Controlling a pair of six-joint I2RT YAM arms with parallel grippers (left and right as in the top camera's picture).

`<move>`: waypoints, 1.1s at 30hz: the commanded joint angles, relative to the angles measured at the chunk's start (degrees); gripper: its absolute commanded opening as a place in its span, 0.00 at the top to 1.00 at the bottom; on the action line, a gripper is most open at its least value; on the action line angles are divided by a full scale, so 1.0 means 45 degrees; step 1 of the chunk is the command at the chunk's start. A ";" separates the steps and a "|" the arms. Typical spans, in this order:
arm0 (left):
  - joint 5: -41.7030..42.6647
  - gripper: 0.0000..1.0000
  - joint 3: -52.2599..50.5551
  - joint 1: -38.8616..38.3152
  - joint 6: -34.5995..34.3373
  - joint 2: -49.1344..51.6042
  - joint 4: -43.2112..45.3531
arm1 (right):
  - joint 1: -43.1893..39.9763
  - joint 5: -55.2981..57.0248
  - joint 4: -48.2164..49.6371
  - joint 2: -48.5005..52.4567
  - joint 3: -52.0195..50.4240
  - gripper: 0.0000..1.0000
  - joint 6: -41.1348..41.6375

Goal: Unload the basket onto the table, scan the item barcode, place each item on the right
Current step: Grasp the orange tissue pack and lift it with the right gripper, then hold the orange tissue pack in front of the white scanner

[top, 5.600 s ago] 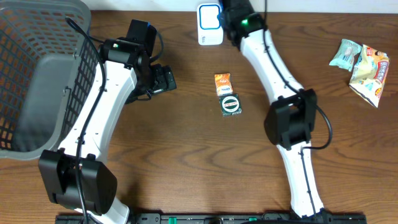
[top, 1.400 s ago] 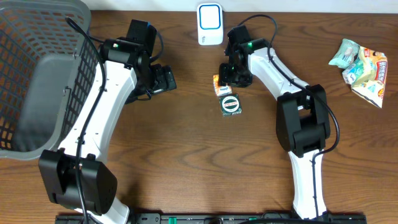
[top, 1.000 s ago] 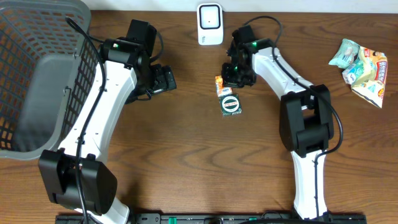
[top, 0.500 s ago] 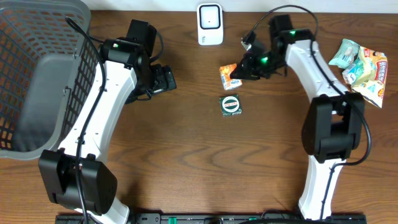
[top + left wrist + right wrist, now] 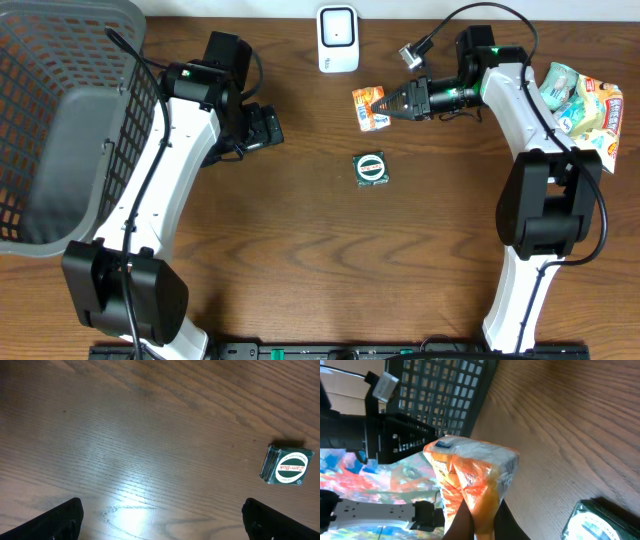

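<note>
A small orange and white snack packet hangs above the table, pinched at one end by my right gripper, which is shut on it. In the right wrist view the packet fills the middle, with its crinkled orange end between my dark fingers. No barcode shows on it. The white scanner stands at the table's back edge, up and to the left of the packet. My left gripper hovers open over bare wood on the left, and its fingertips stand far apart with nothing between them.
A green Zam-Buk tin lies mid-table; it also shows in the left wrist view as the tin. A grey mesh basket fills the left side. Three more snack packets lie at the far right.
My right gripper closed on the orange packet beside the tin, lifted it and carried it back and to the right, the arm swinging rightward. The left arm stayed still.
</note>
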 commanded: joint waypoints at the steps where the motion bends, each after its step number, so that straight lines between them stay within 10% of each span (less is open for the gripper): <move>1: -0.0034 0.00 -0.0063 0.0024 -0.0160 0.0049 -0.0034 | -0.0044 -0.0879 0.0010 -0.0204 -0.0024 0.99 -0.0340; 18: -0.0034 0.00 -0.0063 0.0024 -0.0160 0.0049 -0.0034 | 0.0063 0.0709 0.0121 -0.0204 -0.0024 0.99 -0.0073; 24: -0.0039 0.00 -0.0063 0.0024 -0.0160 0.0049 -0.0034 | 0.1418 0.8850 0.0801 -0.0204 0.0068 0.99 0.4041; 33: -0.0034 0.00 -0.0063 0.0024 -0.0160 0.0049 -0.0034 | 0.3808 1.9696 0.2769 -0.0204 0.2123 0.99 0.2341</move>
